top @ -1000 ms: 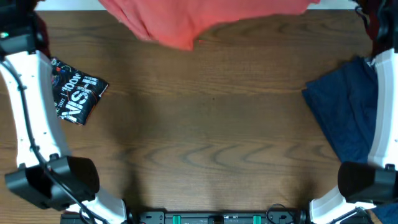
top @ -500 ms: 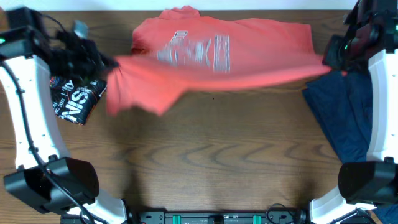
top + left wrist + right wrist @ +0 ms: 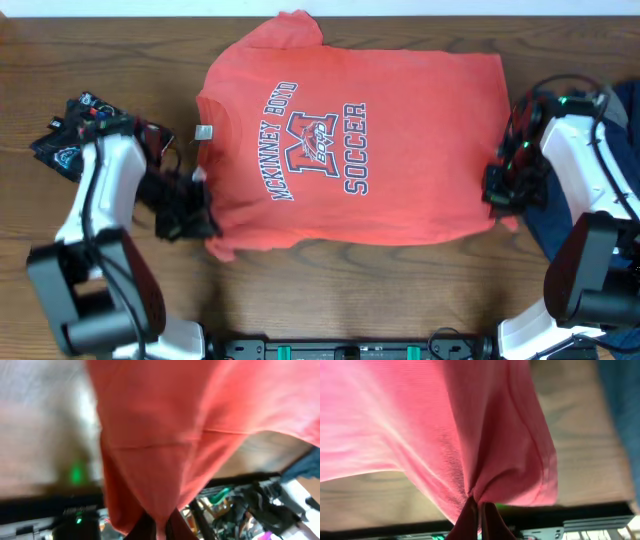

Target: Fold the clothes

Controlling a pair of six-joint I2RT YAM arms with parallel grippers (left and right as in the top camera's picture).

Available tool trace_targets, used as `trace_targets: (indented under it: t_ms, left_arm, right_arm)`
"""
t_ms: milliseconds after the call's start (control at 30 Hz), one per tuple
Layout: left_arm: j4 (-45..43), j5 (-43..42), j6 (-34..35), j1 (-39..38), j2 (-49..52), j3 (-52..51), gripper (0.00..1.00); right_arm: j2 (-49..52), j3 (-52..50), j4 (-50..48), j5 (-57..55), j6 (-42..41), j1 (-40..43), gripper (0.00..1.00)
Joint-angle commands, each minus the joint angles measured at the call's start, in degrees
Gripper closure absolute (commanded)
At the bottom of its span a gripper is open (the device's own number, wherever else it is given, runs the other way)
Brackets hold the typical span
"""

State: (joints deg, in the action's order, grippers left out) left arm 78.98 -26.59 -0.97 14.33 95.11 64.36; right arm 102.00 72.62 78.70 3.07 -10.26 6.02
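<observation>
Orange-red cotton is bunched in my left hand (image 3: 160, 530), whose fingers are pressed together on the near left corner of the T-shirt (image 3: 340, 150). The cloth rises from that pinch in one thick fold. My right hand (image 3: 477, 512) is likewise pinching the same shirt, at its near right corner, where the hem gathers into a point between the fingers.

Between the two hands the shirt is spread with its near edge held up off the table (image 3: 330, 300), front up, its collar and a small white tag (image 3: 203, 132) toward the left and its hem toward the right. The white-and-navy lettering (image 3: 315, 140) reads McKINNEY BOYD SOCCER around a large M. One sleeve reaches the far edge of the table.

Left of my left arm a black garment (image 3: 68, 145) with white print sits crumpled. Just right of my right hand lies a navy garment (image 3: 620, 405), partly hidden by the arm.
</observation>
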Motion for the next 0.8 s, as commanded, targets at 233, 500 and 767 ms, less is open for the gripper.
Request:
trace_targets:
  t_ms: [233, 500, 767]
  left_arm:
    - [0.48, 3.3, 4.09, 9.31, -19.87, -4.24, 0.94]
    - [-3.5, 3.06, 7.23, 10.51, -26.8, -4.24, 0.94]
    - [-20.52, 1.81, 12.7, 9.9, -21.11, -4.24, 0.94]
  right_arm:
    - [-13.29, -7.5, -1.95, -5.38, -7.41, 0.87, 0.99]
    - [-17.88, -7.69, -8.79, -6.29, -7.8, 1.77, 0.99]
    - [-12.55, -8.72, -21.92, -3.48, -2.32, 0.92, 0.99]
